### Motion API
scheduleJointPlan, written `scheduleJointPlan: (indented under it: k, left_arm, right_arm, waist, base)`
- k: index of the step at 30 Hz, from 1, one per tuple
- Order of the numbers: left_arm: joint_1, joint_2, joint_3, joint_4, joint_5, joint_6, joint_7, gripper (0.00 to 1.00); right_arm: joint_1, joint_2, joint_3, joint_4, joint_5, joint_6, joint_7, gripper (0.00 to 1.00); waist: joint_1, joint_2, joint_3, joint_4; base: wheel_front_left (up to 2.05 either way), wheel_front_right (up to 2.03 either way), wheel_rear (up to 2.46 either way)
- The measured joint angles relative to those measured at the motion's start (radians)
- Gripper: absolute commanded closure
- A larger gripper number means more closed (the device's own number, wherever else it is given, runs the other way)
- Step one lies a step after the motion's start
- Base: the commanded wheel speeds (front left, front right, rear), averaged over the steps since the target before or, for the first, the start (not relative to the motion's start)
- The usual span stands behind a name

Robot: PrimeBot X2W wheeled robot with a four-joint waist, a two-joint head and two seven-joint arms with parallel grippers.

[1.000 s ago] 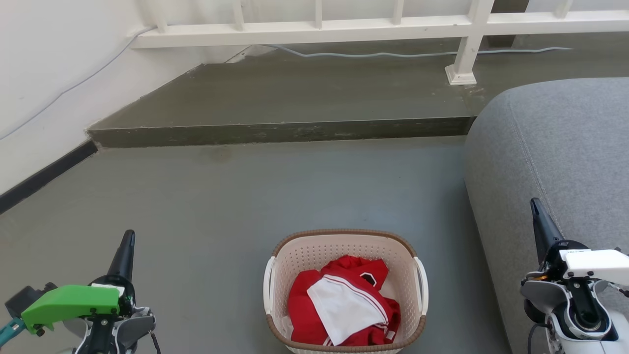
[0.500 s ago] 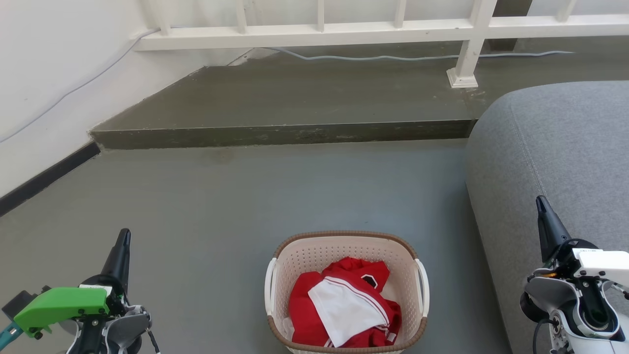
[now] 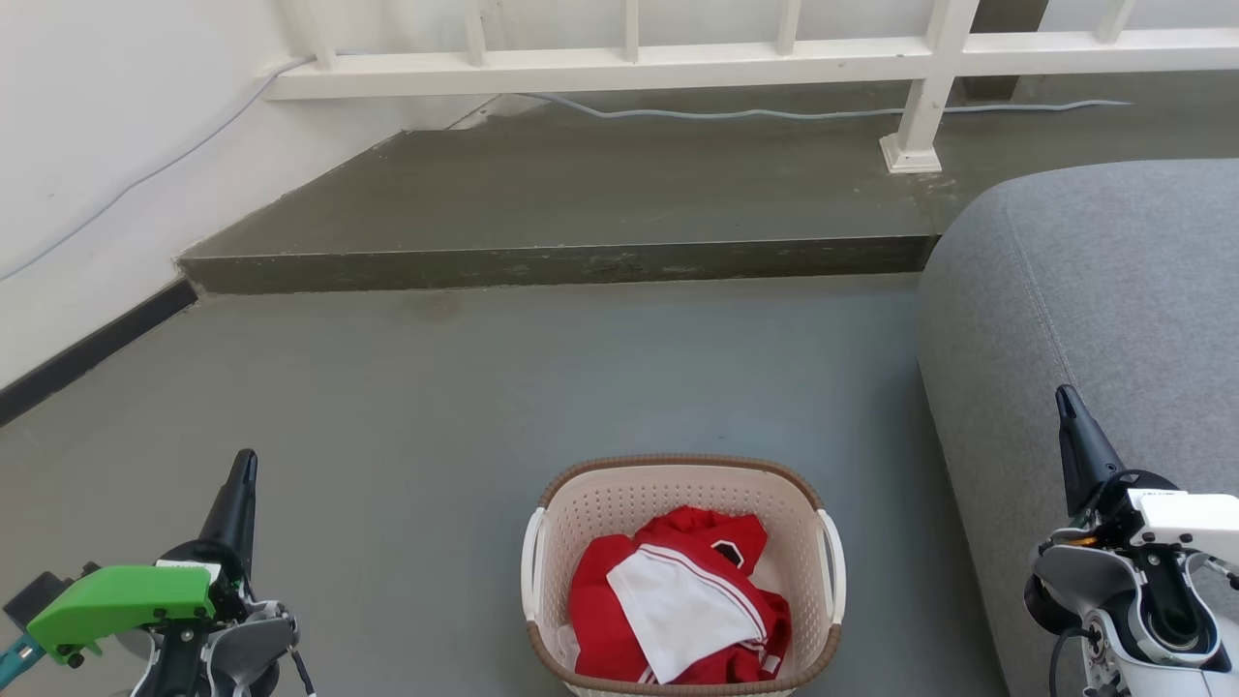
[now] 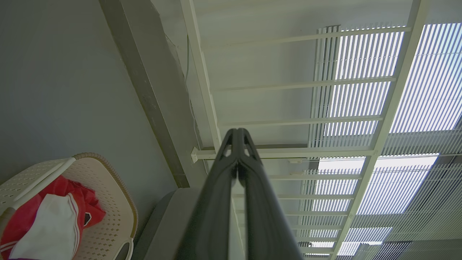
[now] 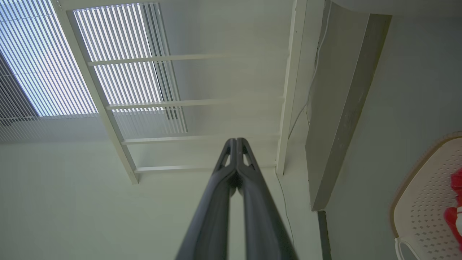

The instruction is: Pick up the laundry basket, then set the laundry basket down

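Lifting and setting down are both still to do: the laundry basket (image 3: 619, 505), apparently on the floor (image 3: 436, 407), sits between and well apart from the left gripper (image 3: 245, 463) and right gripper (image 3: 1066, 397), each with empty fingers pressed together.

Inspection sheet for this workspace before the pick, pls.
Surface: grey floor, smooth; the basket stands on it.
Job's things: laundry basket upright at centre front, white handles on both sides free; red and white clothes inside.
Clutter: nothing seen.
Grippers: left gripper shut, holding nothing, left of the basket and apart from it; right gripper shut, holding nothing, to the basket's right, in front of the sofa.
Cables: grey cable lies along the raised step under the railing; a thin one runs down the left wall.
Surroundings: grey sofa at right, close to the basket; white railing behind.
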Motion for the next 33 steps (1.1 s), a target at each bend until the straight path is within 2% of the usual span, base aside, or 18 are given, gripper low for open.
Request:
scheduleJointPlan:
  k: [33]
  left_arm:
    - [0.0, 0.0, 0.0, -0.002, -0.001, 0.0, 0.0, 1.0]
  right_arm:
    - [0.0, 0.0, -0.001, -0.001, 0.0, 0.0, 0.0, 1.0]
  waist:
    - [-0.0001, 0.0, 0.0, 0.0]
  base:
    - [0.0, 0.0, 0.0]
